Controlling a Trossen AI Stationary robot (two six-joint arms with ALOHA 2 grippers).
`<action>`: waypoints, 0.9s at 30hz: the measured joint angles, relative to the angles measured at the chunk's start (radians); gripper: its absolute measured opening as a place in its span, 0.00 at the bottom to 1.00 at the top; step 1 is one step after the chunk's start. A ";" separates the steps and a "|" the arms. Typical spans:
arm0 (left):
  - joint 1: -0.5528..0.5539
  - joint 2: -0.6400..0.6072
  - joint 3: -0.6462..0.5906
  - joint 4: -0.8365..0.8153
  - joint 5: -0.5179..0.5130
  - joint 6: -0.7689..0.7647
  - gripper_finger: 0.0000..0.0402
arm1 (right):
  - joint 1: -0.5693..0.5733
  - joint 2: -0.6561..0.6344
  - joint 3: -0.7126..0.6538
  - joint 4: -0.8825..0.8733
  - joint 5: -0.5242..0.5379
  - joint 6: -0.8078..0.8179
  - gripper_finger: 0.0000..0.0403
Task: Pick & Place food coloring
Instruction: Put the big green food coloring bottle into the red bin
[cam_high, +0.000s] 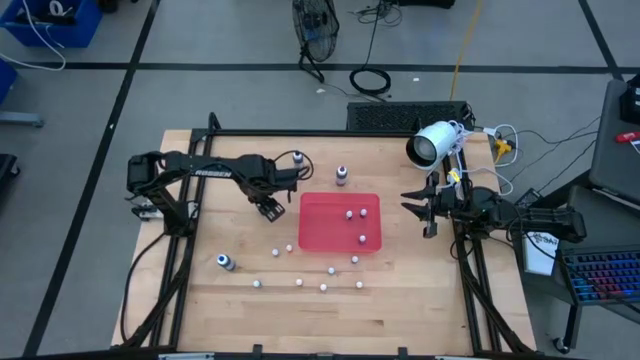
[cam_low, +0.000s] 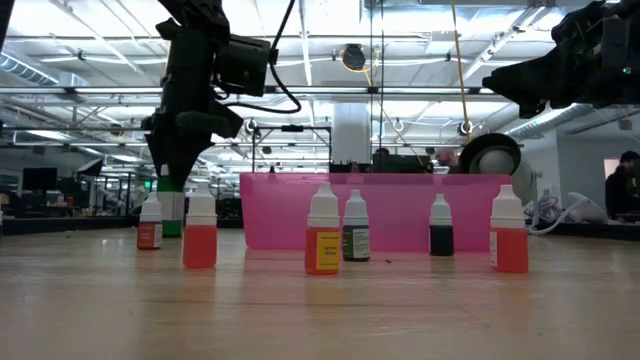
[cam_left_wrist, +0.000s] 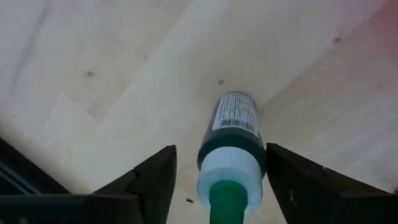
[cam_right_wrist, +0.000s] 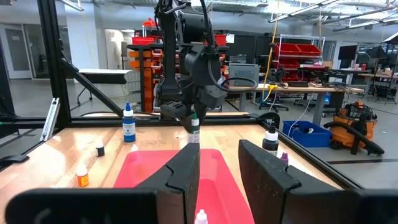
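Note:
A small green food coloring bottle (cam_left_wrist: 233, 134) with a white collar and green cap stands upright on the wooden table, just left of the red tray (cam_high: 330, 230). My left gripper (cam_left_wrist: 221, 149) points straight down over it, open, with one finger on each side of the bottle's top (cam_low: 171, 187). One finger stands clearly apart from it and the other lies close alongside. My right gripper (cam_right_wrist: 219, 174) waits open and level at the table's right edge (cam_high: 425, 210). Three small bottles (cam_high: 361, 238) stand inside the tray.
Several more small bottles (cam_high: 300, 282) stand on the table in front of the tray. Taller bottles stand at the far side (cam_high: 298, 158) (cam_high: 343, 176) and near left (cam_high: 226, 262). A white lamp (cam_high: 432, 145) sits at the far right corner.

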 joint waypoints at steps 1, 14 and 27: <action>-0.002 0.000 0.000 0.003 -0.011 0.000 0.64 | 0.000 0.000 0.000 0.000 0.000 0.000 0.25; -0.012 -0.019 -0.073 0.105 -0.002 0.022 0.68 | 0.000 0.000 0.000 0.000 0.000 0.000 0.25; -0.012 -0.057 -0.109 0.136 0.001 0.057 0.67 | 0.000 0.000 0.000 0.000 0.000 0.000 0.25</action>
